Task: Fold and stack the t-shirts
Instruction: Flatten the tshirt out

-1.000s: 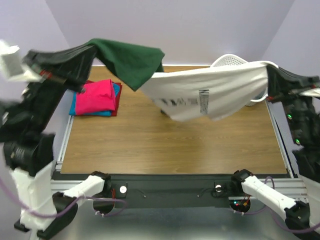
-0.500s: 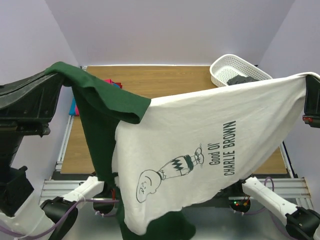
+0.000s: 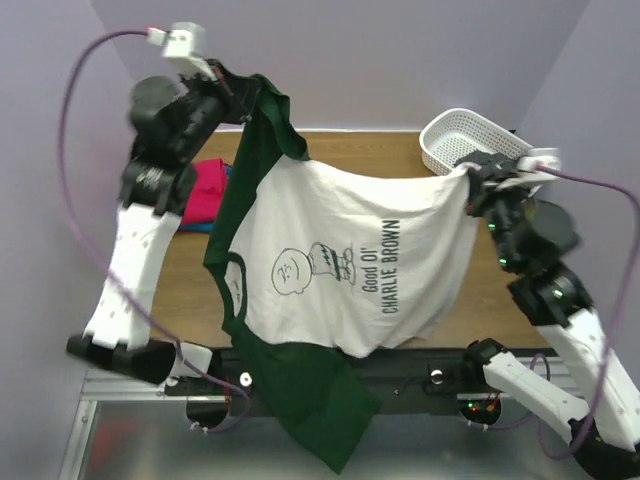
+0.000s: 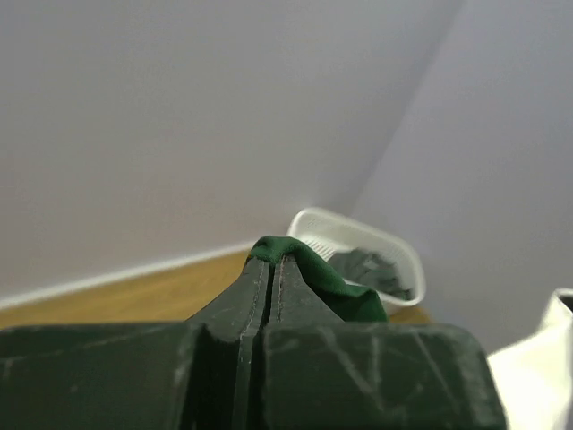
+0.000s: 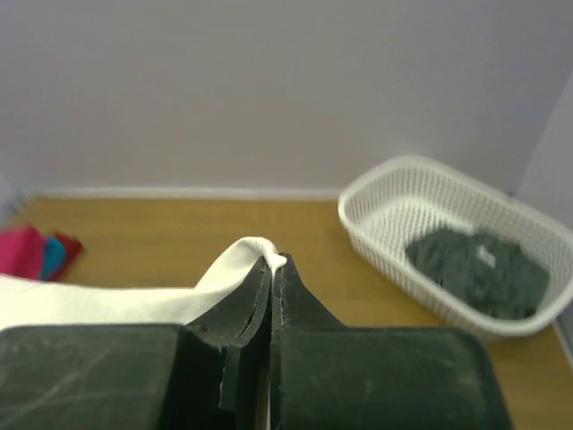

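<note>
Left gripper (image 3: 252,86): jaws pinched tight on a fold of dark green sleeve, high at 11 o'clock in the overhead view.
Right gripper (image 3: 468,178): clamped on a bit of white edge of the same shirt, at 2 o'clock.

The t-shirt (image 3: 330,265) hangs spread in the air between them, above the table (image 3: 400,150). The print faces the camera. The lower green sleeve trails off toward 6 o'clock, past the near table edge.
The folded stack (image 3: 204,190) lies at 9 o'clock with magenta on top.
The basket (image 3: 448,135) is at 2 o'clock and holds a dark garment (image 5: 474,258).

Handling, my read: light, limp cloth with no stiffness, sagging between the two pinches. Such small bites could slip. Shoulder seams or hem corners look like the better holds if it is to drape flat.

Hard to make out:
- Whether the right pinch is on hem or side seam.
- How many shirts are in the stack, which is partly covered by hanging cloth.
- The table under the shirt.
</note>
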`<state>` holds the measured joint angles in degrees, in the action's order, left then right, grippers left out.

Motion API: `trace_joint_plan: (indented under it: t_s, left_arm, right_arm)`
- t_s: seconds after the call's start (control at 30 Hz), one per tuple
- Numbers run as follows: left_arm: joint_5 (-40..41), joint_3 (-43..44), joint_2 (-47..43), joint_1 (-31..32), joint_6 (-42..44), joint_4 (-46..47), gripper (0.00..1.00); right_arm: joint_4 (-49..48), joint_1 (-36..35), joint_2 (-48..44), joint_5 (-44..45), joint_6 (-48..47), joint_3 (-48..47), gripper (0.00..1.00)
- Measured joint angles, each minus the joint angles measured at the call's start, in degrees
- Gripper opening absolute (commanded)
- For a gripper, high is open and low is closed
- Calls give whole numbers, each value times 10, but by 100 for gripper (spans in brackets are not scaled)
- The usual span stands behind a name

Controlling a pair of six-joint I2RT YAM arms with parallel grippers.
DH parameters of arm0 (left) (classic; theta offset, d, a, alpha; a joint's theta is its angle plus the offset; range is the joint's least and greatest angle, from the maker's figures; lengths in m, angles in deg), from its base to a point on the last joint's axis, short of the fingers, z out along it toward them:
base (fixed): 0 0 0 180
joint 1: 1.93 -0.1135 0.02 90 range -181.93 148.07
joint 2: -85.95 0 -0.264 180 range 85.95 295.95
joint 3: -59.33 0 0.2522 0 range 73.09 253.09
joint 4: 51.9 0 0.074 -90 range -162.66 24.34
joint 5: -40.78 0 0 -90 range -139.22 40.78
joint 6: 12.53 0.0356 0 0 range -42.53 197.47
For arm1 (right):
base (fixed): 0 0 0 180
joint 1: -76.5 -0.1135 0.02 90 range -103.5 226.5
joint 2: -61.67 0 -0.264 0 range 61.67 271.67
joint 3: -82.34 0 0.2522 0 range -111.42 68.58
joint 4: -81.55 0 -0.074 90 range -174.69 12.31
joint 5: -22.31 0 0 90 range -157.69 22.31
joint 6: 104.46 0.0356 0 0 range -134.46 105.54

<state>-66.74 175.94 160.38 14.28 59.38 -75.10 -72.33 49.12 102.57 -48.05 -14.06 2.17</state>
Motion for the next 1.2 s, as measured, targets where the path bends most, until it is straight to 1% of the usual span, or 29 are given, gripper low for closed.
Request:
trace_joint_plan:
  t_s: [0.03, 0.07, 0.1, 0.13, 0.17, 0.2, 0.27, 0.3, 0.37, 0.43, 0.53, 0.57, 0.6, 0.67, 0.73, 0.77, 0.87, 1.0, 1.07, 1.2]
  left_arm:
    - [32, -10, 42, -3, 11, -4, 54]
    - [54, -10, 79, -8, 16, -4, 70]
    - [76, -3, 120, -15, 22, -5, 81]
    - [94, 8, 172, -22, 21, -7, 86]
    - [116, 31, 233, -30, 24, -19, 95]
    - [132, 46, 289, -36, 24, -25, 97]
    - [177, 47, 368, -40, 24, -48, 98]
    - [197, 28, 384, -39, 25, -54, 98]
    - [229, -21, 380, -28, 26, -57, 98]
    - [249, -76, 343, -10, 24, -53, 98]
    - [259, -162, 241, 18, 14, -11, 98]
    - [257, -194, 193, 28, 7, 9, 98]
    - [255, -227, 150, 32, 2, 43, 98]
    - [251, -273, 98, 30, -6, 91, 98]
    - [245, -311, 78, 25, -14, 128, 98]
    - [243, -323, 78, 23, -17, 140, 98]
    - [224, -361, 118, 18, -24, 167, 98]
    - [193, -409, 184, 18, -32, 169, 98]
    - [175, -422, 203, 18, -37, 169, 98]
    - [157, -424, 210, 21, -43, 182, 98]
  right_arm:
    - [-12, 0, 19, 14, 13, 43, 11]
    - [-25, 0, 43, 23, 21, 75, 32]
    - [-43, 1, 88, 39, 45, 121, 77]
    - [-50, 3, 113, 45, 49, 138, 89]
    - [-59, 7, 164, 47, 71, 161, 94]
    - [-64, 8, 217, 48, 84, 179, 100]
    - [-58, 14, 289, 43, 113, 216, 100]
    - [-54, 15, 296, 37, 122, 225, 100]
    - [-46, 17, 286, 21, 139, 245, 100]
    - [-60, 19, 266, 0, 150, 244, 100]
    - [-92, 19, 233, -23, 162, 238, 100]
    - [-104, 19, 233, -29, 164, 237, 100]
    - [-111, 19, 236, -31, 166, 237, 100]
    - [-119, 19, 259, -32, 169, 236, 99]
    - [-123, 19, 295, -35, 171, 236, 98]
    - [-126, 19, 313, -37, 172, 236, 98]
    - [-129, 22, 357, -53, 171, 231, 98]
    - [-139, 26, 418, -84, 170, 192, 98]
    - [-150, 27, 444, -101, 169, 168, 98]
    - [-173, 33, 517, -135, 170, 124, 98]
